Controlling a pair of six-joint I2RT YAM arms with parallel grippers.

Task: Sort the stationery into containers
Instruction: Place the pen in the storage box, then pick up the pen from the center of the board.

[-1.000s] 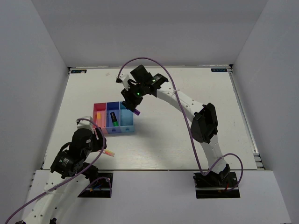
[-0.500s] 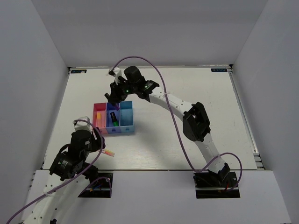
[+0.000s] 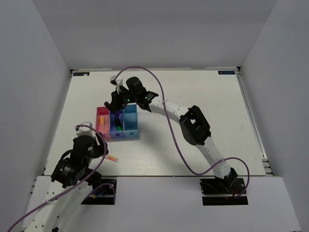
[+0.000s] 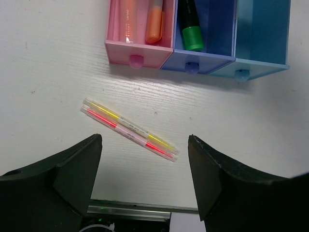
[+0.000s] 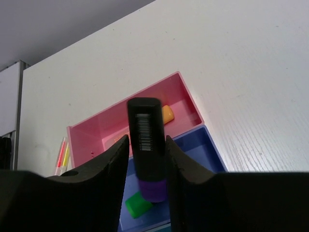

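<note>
Three joined bins stand left of centre: pink-red [image 3: 102, 120], dark blue [image 3: 113, 126], light blue [image 3: 130, 121]. My right gripper [image 5: 147, 145] is shut on the purple marker [image 5: 153, 186] with its black cap, holding it slanted over the dark blue bin [image 5: 205, 147]. The green marker [image 5: 136, 205] lies in that bin [image 4: 212, 29] and also shows in the left wrist view [image 4: 191, 30]. The orange-pink marker [image 4: 154, 21] lies in the pink-red bin [image 4: 118, 29]. Two thin pens, one pink and one yellow, lie side by side on the table in front of the bins. My left gripper [image 4: 145, 159] is open just behind them.
The white table [image 3: 212, 113] is walled by white panels on the left, back and right. A metal strip runs along the table's near edge [image 4: 130, 209]. The right arm [image 3: 193, 125] reaches across the middle of the table toward the bins.
My right gripper has carried the purple marker left, from beside the light blue bin to above the dark blue bin. The left arm has barely moved.
</note>
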